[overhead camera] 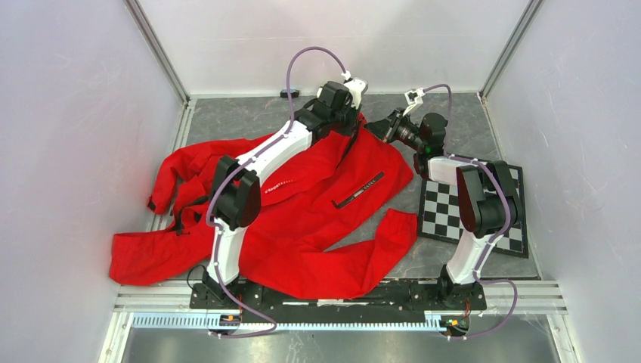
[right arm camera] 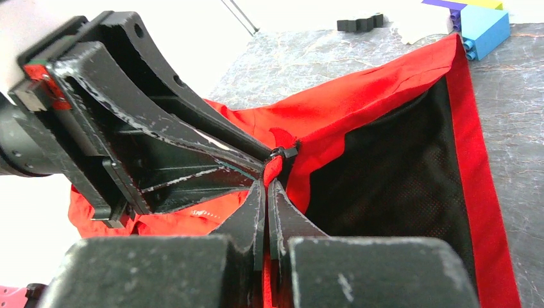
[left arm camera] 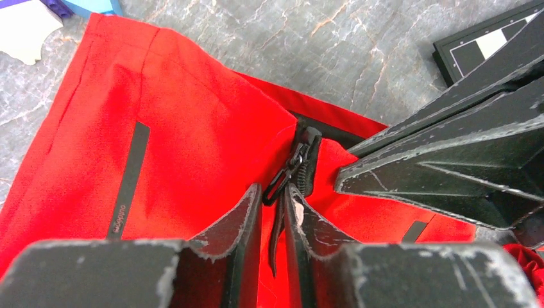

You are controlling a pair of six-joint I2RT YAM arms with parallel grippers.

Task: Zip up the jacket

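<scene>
The jacket (overhead camera: pixel 302 219) lies spread mid-scene, hem far; the right gripper (right arm camera: pixel 266 192) clamps the hem, likely steadying it; the left gripper (left arm camera: pixel 276 208) narrowly straddles the zipper pull (left arm camera: pixel 287 172); whether it pinches cannot be told.

We list: red fabric jacket (overhead camera: pixel 317 219) spread on grey marbled table (overhead camera: pixel 249 121), centre and left. Black-and-white checkered board (overhead camera: pixel 438 212) lies just right of it. At the jacket's far edge, black zipper pull (left arm camera: pixel 292 168) sits between left gripper (left arm camera: pixel 274 212) fingers; right gripper (right arm camera: pixel 266 192) meets it from the right, on the fabric edge.
</scene>
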